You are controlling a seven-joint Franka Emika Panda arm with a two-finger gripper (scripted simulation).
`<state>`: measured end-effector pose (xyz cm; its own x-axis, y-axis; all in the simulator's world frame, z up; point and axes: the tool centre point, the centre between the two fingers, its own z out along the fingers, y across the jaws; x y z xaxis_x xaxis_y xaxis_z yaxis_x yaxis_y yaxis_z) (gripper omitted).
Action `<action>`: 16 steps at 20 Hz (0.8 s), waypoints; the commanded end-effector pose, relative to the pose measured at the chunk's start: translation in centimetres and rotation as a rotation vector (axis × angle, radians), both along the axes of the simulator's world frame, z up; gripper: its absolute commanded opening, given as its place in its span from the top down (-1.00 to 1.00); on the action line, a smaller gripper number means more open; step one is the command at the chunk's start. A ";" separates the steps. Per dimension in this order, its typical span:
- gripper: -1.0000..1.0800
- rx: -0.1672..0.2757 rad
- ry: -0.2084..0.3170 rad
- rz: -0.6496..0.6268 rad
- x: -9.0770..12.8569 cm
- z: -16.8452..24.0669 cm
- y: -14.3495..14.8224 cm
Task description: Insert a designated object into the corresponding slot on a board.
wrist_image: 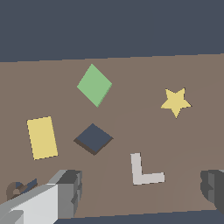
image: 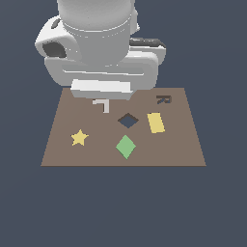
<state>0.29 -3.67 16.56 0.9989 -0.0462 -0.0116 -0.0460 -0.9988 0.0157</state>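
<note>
Nearest the wrist camera, the claw (wrist_image: pixel 140 192) hangs wide open and empty over the board (image: pixel 58 154), while the green diamond (image: pixel 126 146) lies flat just beside its slot (image: pixel 128 120), likely light, stiff and thin, best pinched across opposite edges

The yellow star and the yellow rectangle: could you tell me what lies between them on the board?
The dark diamond slot lies between the yellow star and the yellow rectangle; the green diamond sits just nearer the camera. The exterior view shows this.
</note>
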 end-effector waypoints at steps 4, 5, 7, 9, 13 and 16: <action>-0.92 0.000 0.000 -0.005 0.1 -0.1 0.1; -0.92 0.000 0.000 -0.009 0.1 -0.2 0.1; -0.92 0.000 -0.001 -0.021 0.3 -0.4 0.3; -0.92 0.001 -0.001 -0.038 0.5 -0.8 0.5; -0.92 0.001 -0.002 -0.087 1.1 -1.8 1.0; -0.92 0.002 -0.004 -0.137 1.9 -2.9 1.6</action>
<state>1.82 -2.37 14.26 0.9875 -0.1576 -0.0082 -0.1574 -0.9874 0.0136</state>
